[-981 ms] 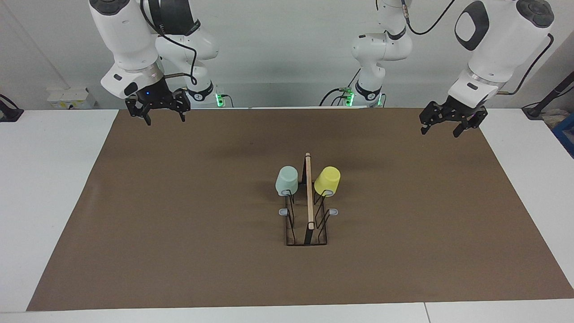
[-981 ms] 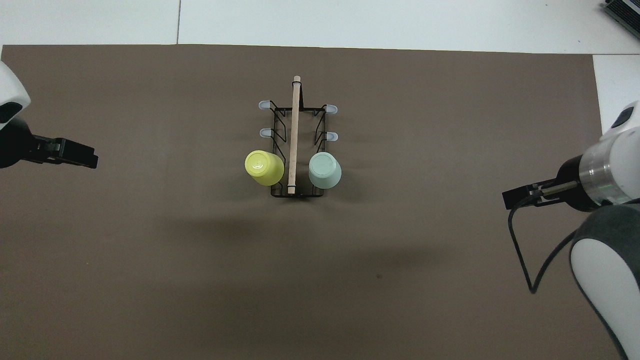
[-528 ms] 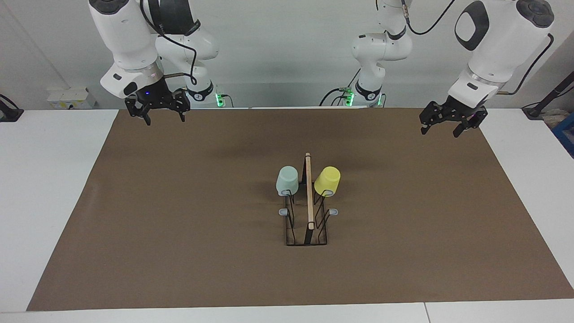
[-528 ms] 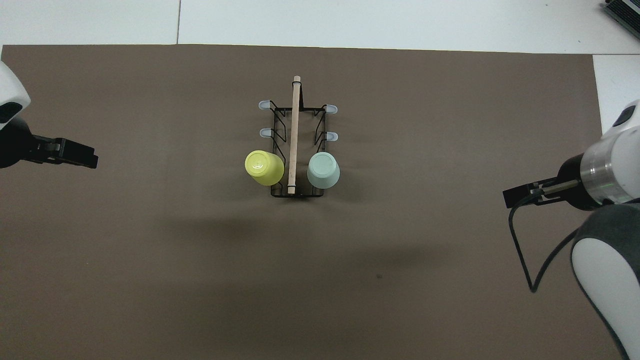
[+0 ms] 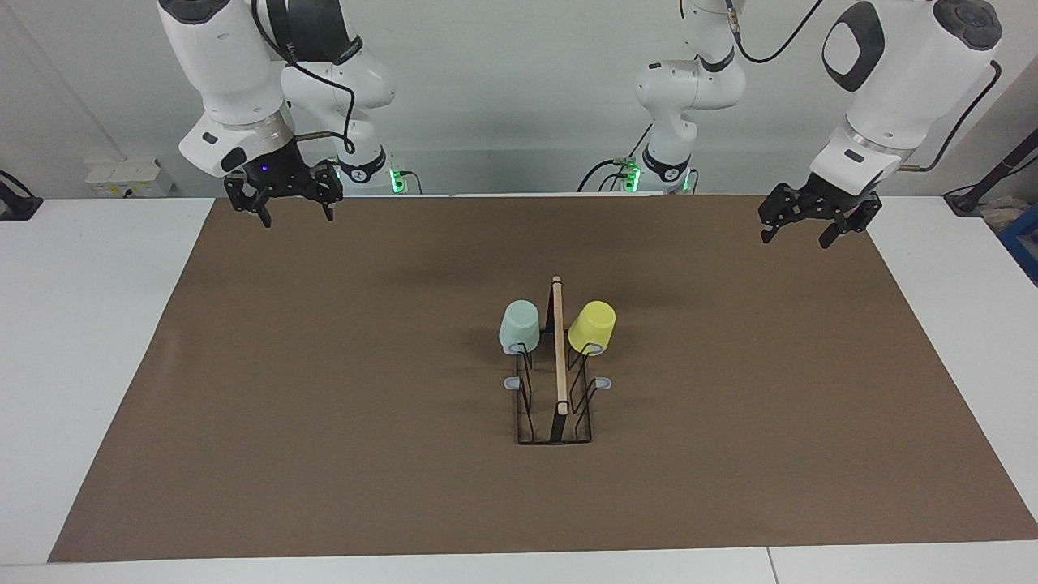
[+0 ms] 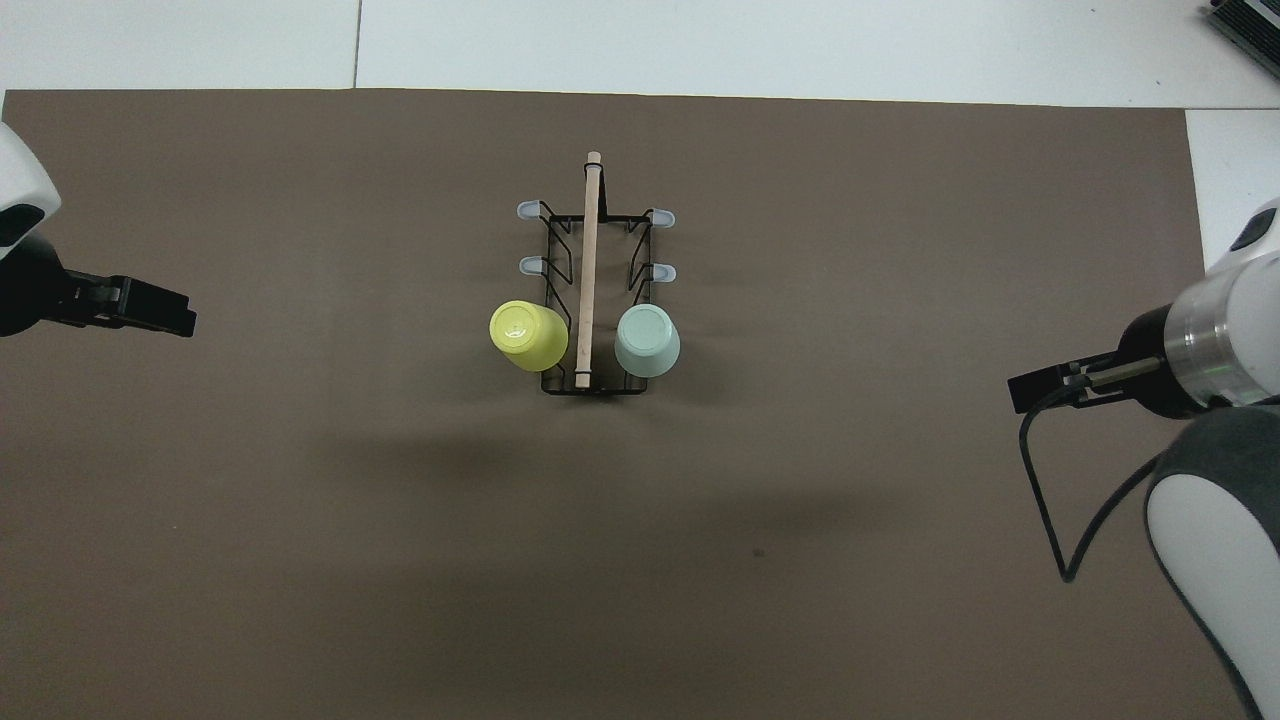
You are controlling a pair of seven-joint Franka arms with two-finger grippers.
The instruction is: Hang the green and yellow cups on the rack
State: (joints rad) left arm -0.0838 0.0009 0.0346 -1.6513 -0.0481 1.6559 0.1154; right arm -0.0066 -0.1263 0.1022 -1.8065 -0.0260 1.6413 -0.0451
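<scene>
The black wire rack, with a wooden bar (image 5: 559, 349) along its top, stands in the middle of the brown mat and also shows in the overhead view (image 6: 588, 262). The mint green cup (image 5: 519, 326) (image 6: 647, 341) and the yellow cup (image 5: 592, 326) (image 6: 528, 335) hang upside down on its two prongs nearest the robots, green on the right arm's side, yellow on the left arm's. My right gripper (image 5: 298, 217) (image 6: 1015, 390) is open and empty, raised over the mat's edge at its own end. My left gripper (image 5: 795, 238) (image 6: 188, 321) is open and empty over the mat's corner at its end.
The brown mat (image 5: 324, 405) covers most of the white table (image 5: 89, 324). Four grey-tipped prongs (image 6: 527, 265) of the rack carry nothing. A black cable (image 6: 1040, 500) hangs from the right arm.
The right gripper has barely moved. The green cup has shifted a touch on its prong. The left gripper has barely moved.
</scene>
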